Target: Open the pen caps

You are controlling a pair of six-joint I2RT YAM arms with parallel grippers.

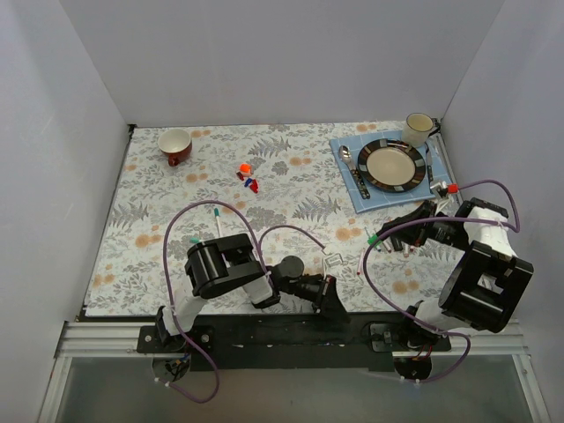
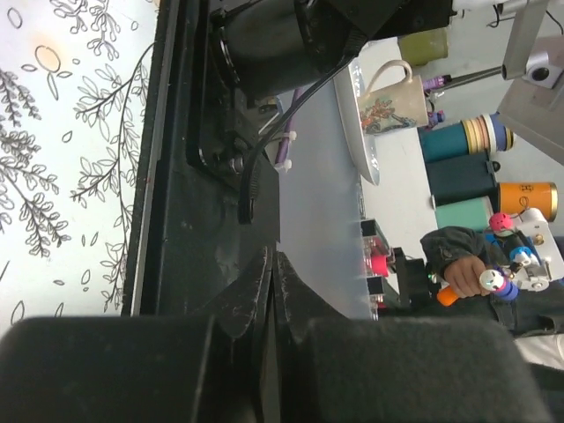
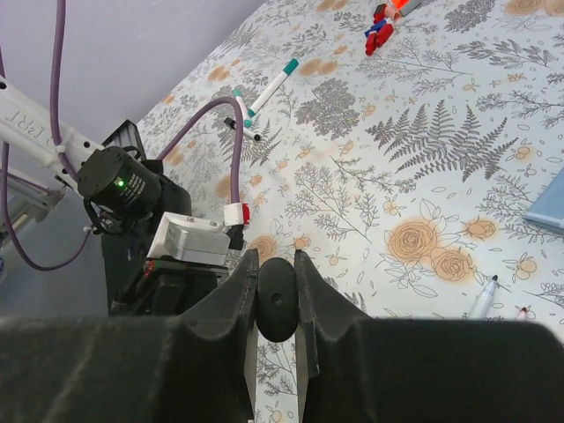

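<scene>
**While gripping one marker, working out how its cap is going to come off**

As I am looking over the table, my right gripper [image 3: 275, 261] is pinching narrowly on a dark rounded thing. I am reading it as a black marker [image 3: 277, 304] seen end-on, its green end [image 1: 374, 238] poking out on the near side of the plate [image 1: 390, 165]. My left gripper [image 2: 271, 264] is sitting fully closed and carrying nothing.

I am judging these pens [image 3: 273, 85] to be light, stiff and smooth-barrelled, so likely to slip. I am planning to pinch the barrel firmly, take the cap square across its sides, and pull straight along the axis.

Three pens are lying well to the left of the plate: two white with green ends and one thin and dark. Several more [image 3: 483, 300] are lying nearer than the plate, and a red-ended one [image 1: 451, 188] is lying nearer still, to the plate's left. A small toy figure or the like is lying well left of the plate, in orange, red and blue.
</scene>
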